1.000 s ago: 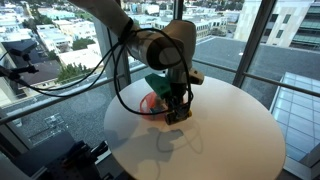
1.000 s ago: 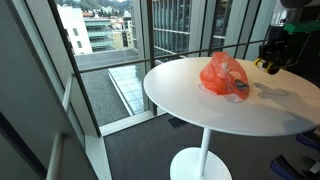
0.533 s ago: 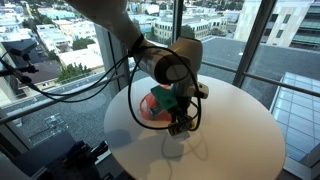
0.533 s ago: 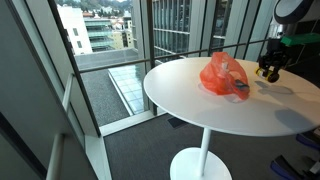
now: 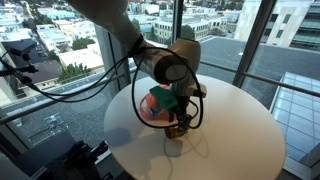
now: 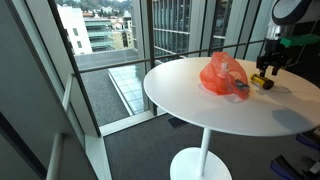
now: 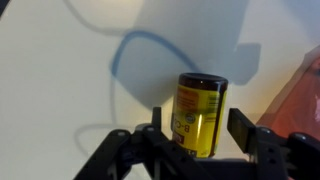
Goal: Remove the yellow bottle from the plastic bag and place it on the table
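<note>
The yellow bottle (image 7: 200,115) with a black cap and a yellow label lies on the white table (image 5: 235,140) between my gripper's (image 7: 198,130) jaws. The jaws stand open, with a gap showing on each side of the bottle. In both exterior views the gripper (image 5: 179,122) (image 6: 270,68) is low over the table, just above the bottle (image 5: 175,131) (image 6: 262,81). The red-orange plastic bag (image 5: 154,103) (image 6: 222,75) lies crumpled on the table next to the gripper. Its edge shows at the right of the wrist view (image 7: 311,90).
The round white table (image 6: 200,105) stands on one pedestal beside floor-to-ceiling windows. Black cables hang from the arm (image 5: 120,95) over the table's edge. A glass railing and a drop lie beyond the table.
The gripper has come down from above the bag's side to the table surface with the bottle. Its jaws now stand apart from the bottle.
</note>
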